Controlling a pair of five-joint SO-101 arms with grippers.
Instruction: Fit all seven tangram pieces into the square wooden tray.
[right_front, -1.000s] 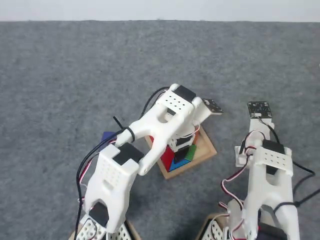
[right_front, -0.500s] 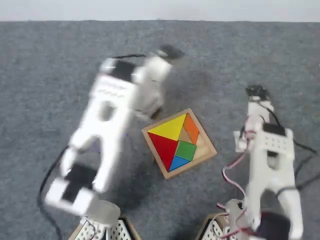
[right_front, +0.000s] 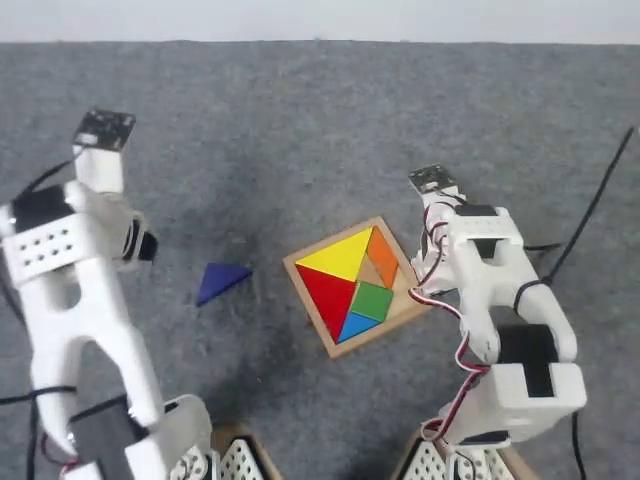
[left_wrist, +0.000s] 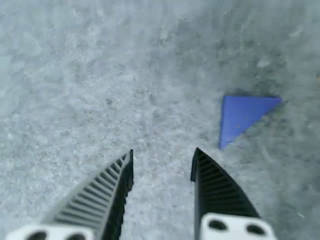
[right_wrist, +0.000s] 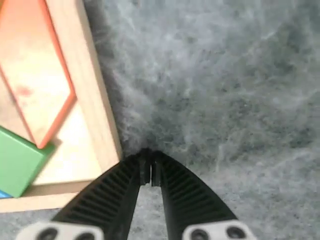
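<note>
While the dark blue triangle (right_front: 222, 280) lies loose on the grey surface (right_front: 300, 120), the job is not closed.

- From above: triangle sits at about 9 o'clock from the square wooden tray (right_front: 403, 289), well apart from it. Its long edge runs roughly 8 to 2 o'clock.
- Left arm (right_front: 70, 270) is the nearer one. The triangle lies at about 4 o'clock from that arm's wrist end.
- Left hand (left_wrist: 163, 151): fingers apart, nothing between them, above bare surface. The triangle (left_wrist: 242, 117) lies just off past one fingertip, not between the fingers. My guess is that a small sideways shift comes before any grasp.
- Right hand (right_wrist: 150, 152): fingers pressed together, empty, tips down on the surface just outside the tray wall (right_wrist: 97, 90), at the tray's 3 o'clock side.
- Seated in the tray: yellow triangle (right_front: 340, 258), red triangle (right_front: 328, 295), orange piece (right_front: 382, 255), green square (right_front: 372, 300), light blue triangle (right_front: 355, 325).

Hard to make out:
- The pale patch between orange and green could be an unpainted piece or bare floor; I cannot tell.
- From above, the right arm's own body covers its fingers.
- The tray's 3 o'clock corner looks like bare wood.
</note>
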